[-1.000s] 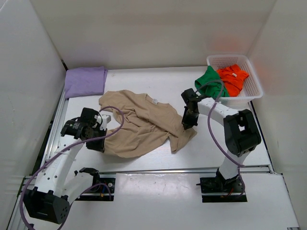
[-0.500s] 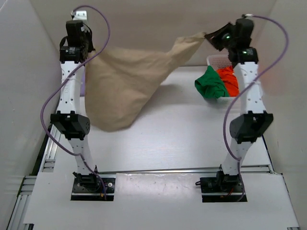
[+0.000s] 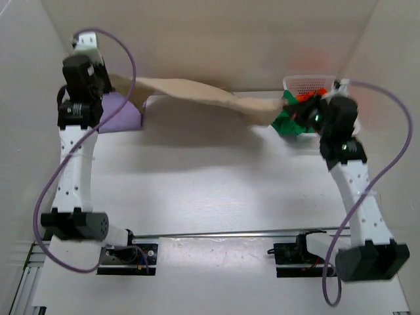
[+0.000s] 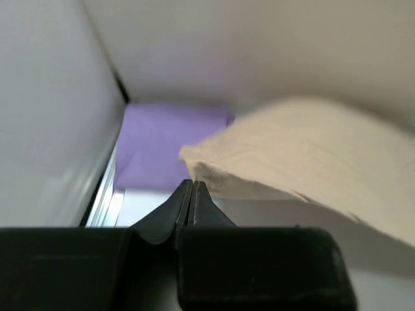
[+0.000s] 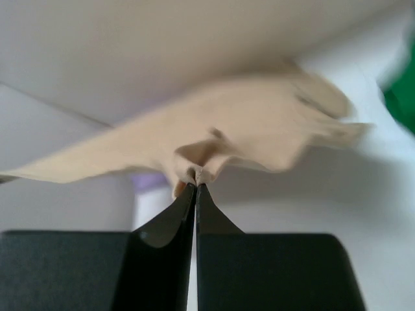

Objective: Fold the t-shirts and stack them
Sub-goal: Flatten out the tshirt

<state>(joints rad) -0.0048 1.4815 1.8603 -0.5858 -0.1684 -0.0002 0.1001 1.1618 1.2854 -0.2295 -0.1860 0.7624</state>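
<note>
T-shirt (image 3: 190, 90), one, tan, clamped tight by left pincer (image 4: 192, 184), by right pincer (image 5: 196, 185)

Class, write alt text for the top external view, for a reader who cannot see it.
The left gripper and right gripper hold a tan t-shirt stretched in mid-air above the far side of the table. A lavender t-shirt lies at far left; a white basket at far right holds a green t-shirt and an orange-red t-shirt.
</note>
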